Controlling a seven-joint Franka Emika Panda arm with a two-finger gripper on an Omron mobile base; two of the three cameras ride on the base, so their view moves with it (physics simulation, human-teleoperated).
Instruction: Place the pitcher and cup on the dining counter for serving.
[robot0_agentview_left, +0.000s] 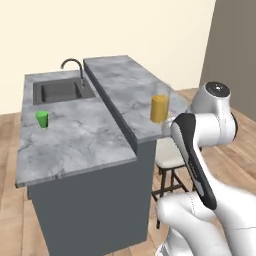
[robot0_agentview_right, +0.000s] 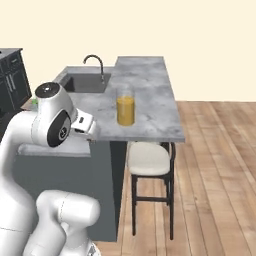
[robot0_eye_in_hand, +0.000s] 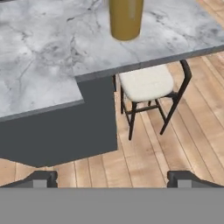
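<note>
1. Far left on the lower marble worktop (robot0_agentview_left: 75, 135): the cup (robot0_agentview_left: 42, 118), small and bright green, upright, near the left edge and just in front of the sink (robot0_agentview_left: 60, 91).
2. Behind the sink: a curved dark faucet (robot0_agentview_left: 74, 67), close to the raised slab.
3. Right of the worktop: the dining counter (robot0_agentview_left: 125, 90), grey-white marble on a dark base, set higher than the sink surface.
4. On the dining counter, near its front end: the pitcher (robot0_agentview_left: 160, 108), upright, clear glass about two-thirds full of orange juice; well apart from the cup, with the step between the two surfaces in between.
5. Same pitcher from the right base view (robot0_agentview_right: 125, 105): standing towards the near end of the slab, clear of every edge.
6. Under the counter's overhang: a stool (robot0_agentview_right: 149, 159) with a cream seat and dark legs, on wooden flooring.
7. In the hand view: gripper (robot0_eye_in_hand: 112, 178) with fingertips (robot0_eye_in_hand: 41, 178) set wide apart, nothing between them, aimed over the counter's corner and the stool, pitcher (robot0_eye_in_hand: 126, 18) at the top edge.
</note>
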